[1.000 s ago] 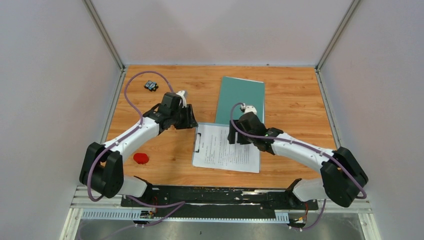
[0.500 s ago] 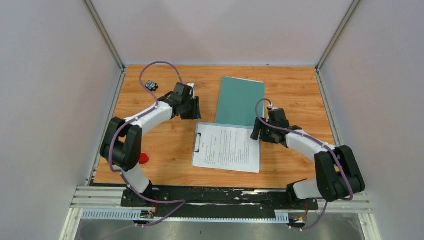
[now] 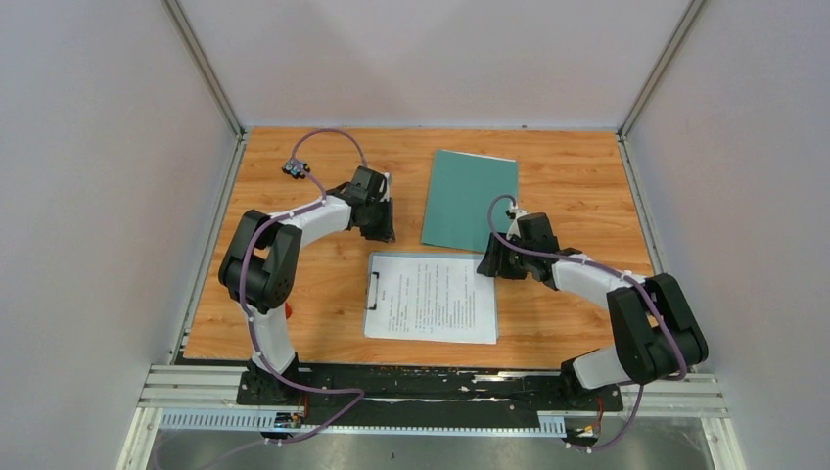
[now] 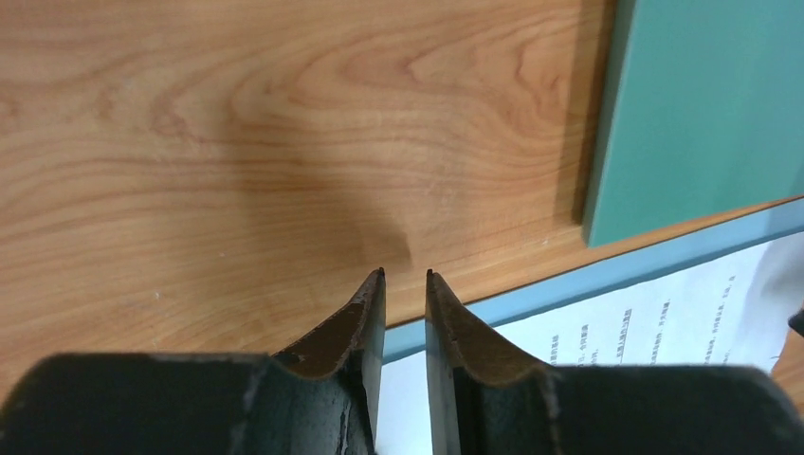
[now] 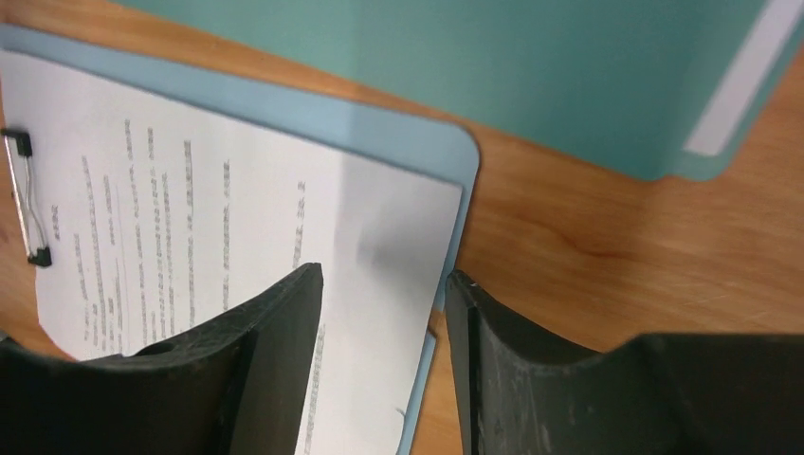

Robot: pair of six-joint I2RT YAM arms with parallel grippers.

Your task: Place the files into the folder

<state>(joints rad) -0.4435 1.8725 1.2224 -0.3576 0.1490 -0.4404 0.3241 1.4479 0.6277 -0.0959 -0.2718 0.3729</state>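
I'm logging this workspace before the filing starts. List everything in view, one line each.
table: one, orange-brown wood grain, under everything
folder: one, teal-green, closed, flat, far centre of the table
clipboard: one, light blue, flat, just near of the folder
clip: one, metal, on the clipboard's left end
files: white sheets with black text, on the clipboard; count cannot be told
small object: one, dark, far left of the table; too small to identify
left pincer: one, black, jaws narrowly apart, empty, over the clipboard's far edge
right pincer: one, black, jaws apart, empty, over the clipboard's far right corner
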